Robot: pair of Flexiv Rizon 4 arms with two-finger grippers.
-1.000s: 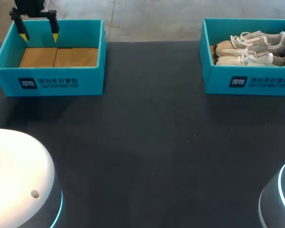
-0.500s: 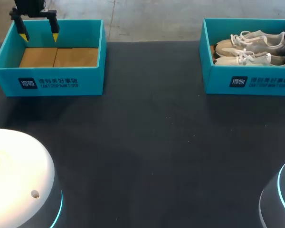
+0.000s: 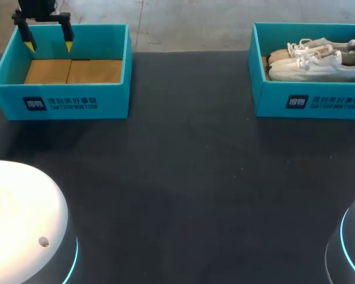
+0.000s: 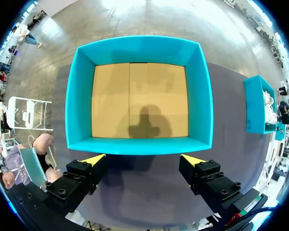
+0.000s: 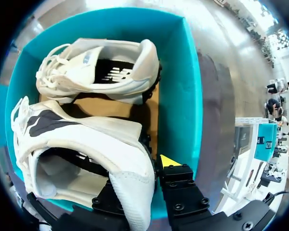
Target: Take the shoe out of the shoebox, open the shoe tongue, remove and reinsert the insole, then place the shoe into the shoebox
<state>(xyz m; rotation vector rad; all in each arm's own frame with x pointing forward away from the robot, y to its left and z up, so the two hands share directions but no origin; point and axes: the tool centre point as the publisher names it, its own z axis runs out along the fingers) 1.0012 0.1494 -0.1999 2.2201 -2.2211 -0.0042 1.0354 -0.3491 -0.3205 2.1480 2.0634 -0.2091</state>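
**Two teal shoeboxes standing well apart on a dark tabletop [image 3: 183, 177], one shoe being gripped.**
The right shoebox [image 3: 272, 100] is holding two white laced shoes: the right end effector [image 5: 144, 168] is clamping the nearer shoe [image 5: 86, 139] by its heel, with the second shoe [image 5: 101, 67] lying behind it. The left shoebox [image 3: 115, 100] is showing only its brown cardboard floor [image 3: 71, 71]; the left end effector [image 3: 48, 41] is hanging over its far wall, fingers spread open. Each front wall is carrying dark print [image 3: 322, 102].

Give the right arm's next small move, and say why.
Probably lift the shoe straight up. The right gripper pinches its heel, but the shoe lies inside the shoebox close beside the second shoe, so pulling sideways would likely catch the wall.
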